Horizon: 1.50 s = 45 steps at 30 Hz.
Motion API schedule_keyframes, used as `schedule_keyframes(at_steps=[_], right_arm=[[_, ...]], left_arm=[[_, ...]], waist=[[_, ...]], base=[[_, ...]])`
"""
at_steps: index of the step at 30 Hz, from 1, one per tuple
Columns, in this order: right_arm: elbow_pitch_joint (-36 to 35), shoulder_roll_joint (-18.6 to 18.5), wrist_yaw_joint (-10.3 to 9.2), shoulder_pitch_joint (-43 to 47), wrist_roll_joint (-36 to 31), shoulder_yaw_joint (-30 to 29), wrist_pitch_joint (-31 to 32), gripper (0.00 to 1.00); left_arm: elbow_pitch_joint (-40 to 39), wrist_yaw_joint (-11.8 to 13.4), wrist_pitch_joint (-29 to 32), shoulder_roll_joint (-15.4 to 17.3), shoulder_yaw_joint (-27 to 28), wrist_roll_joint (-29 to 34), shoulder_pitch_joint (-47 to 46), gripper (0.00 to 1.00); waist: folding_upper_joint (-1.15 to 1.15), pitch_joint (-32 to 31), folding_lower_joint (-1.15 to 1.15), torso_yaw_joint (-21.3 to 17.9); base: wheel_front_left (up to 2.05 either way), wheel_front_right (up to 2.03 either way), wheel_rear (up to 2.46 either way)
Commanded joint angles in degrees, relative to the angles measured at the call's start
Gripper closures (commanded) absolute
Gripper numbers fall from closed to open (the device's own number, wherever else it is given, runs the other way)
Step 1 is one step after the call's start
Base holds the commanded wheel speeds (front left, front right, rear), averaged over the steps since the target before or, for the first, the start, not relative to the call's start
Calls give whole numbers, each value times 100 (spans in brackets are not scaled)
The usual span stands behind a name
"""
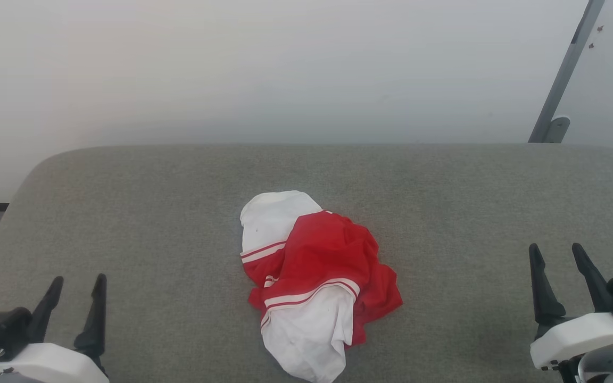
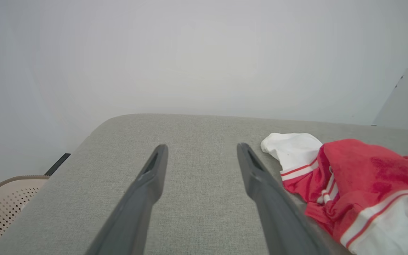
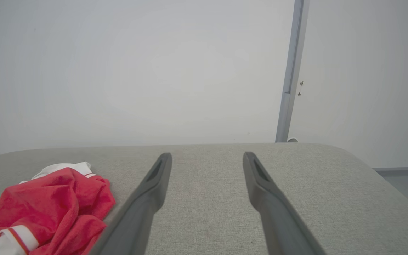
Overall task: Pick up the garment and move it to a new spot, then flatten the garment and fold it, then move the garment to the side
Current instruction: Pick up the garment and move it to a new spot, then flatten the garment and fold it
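Left gripper, near left, and right gripper, near right: tapered dark fingers spread wide, holding nothing, both well apart from the cloth. Garment: crumpled soft red fabric with white sleeves and striped trim, heaped mid-width on the grey woven pad with rounded corners. Beyond: smooth pale wall; slanting grey metal post, far right

Grey fabric top, wht wall, metal post
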Motion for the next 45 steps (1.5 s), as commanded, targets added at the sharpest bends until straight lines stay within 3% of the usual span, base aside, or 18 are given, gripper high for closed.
schedule_keyframes(at_steps=[1,14,19,32,45], right_arm=[[-11,10,0,51,-19,8,6,0],[-63,23,0,53,-11,24,20,0],[-68,27,0,-16,-16,58,17,0],[46,-35,0,-439,47,443,-60,0],[333,-1,0,-1058,154,774,-362,0]], left_arm=[[-48,39,-56,5,77,-15,86,0],[-224,68,-35,91,138,-59,178,0],[-316,-46,134,181,84,-114,-6,0],[-207,-695,1294,509,-453,-71,-1444,0],[979,-1390,2874,475,-1068,-206,-3311,0]], waist=[[0,3,0,9],[0,53,0,11],[0,133,0,-39],[0,661,0,-554],[0,1590,0,-1360]], base=[[0,0,0],[0,0,0],[0,0,0],[0,0,0],[0,0,0]])
